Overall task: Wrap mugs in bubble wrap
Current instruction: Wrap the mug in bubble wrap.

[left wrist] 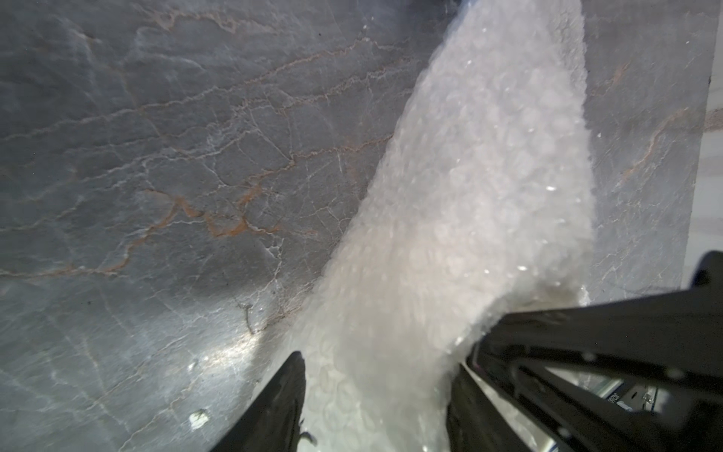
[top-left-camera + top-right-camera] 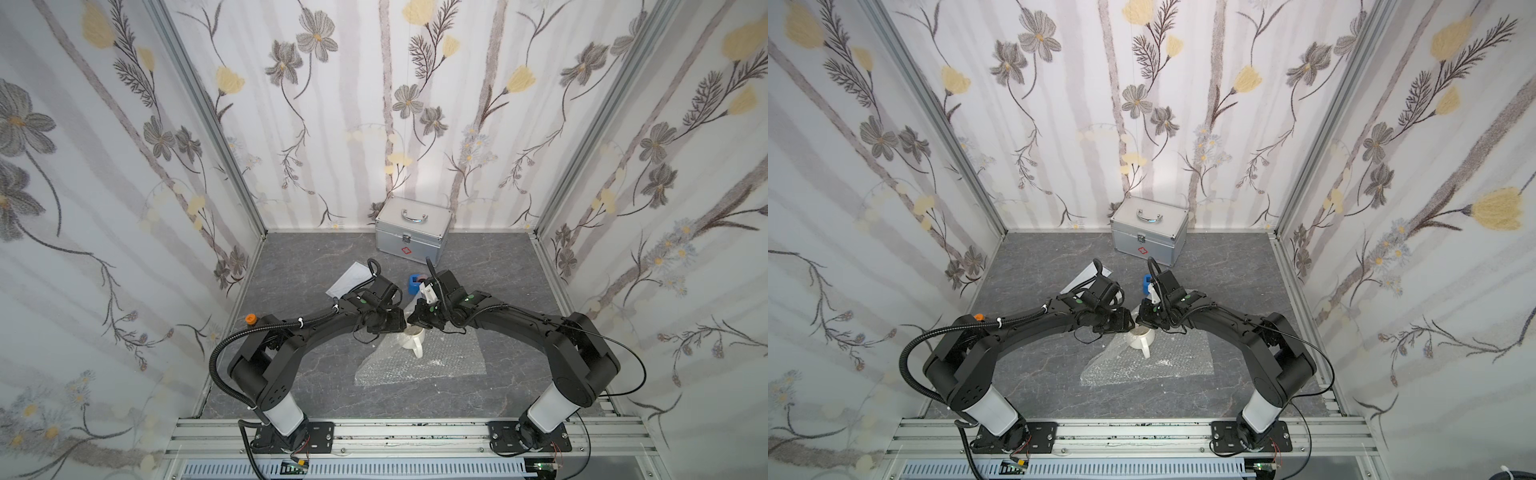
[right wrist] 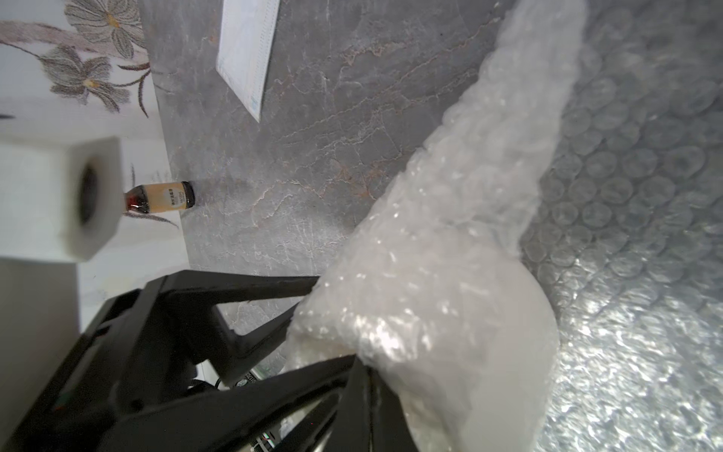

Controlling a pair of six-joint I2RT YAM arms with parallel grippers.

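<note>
Clear bubble wrap point(image 2: 436, 353) spread flat on grey table point(image 2: 291, 374); cream mug point(image 2: 413, 338) upright on it, handle toward base rail. Left gripper point(image 2: 397, 322) half-spread around lifted wrap flap at rim; right gripper point(image 2: 415, 318) clenched opposite, contents unclear.

Bright, even light; wrist views blurred, perhaps motion.

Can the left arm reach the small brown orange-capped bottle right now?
Probably not right away: the small brown orange-capped bottle stands free by the wall, but the left claw straddles a lifted fold of the clear bubble wrap sheet.
</note>
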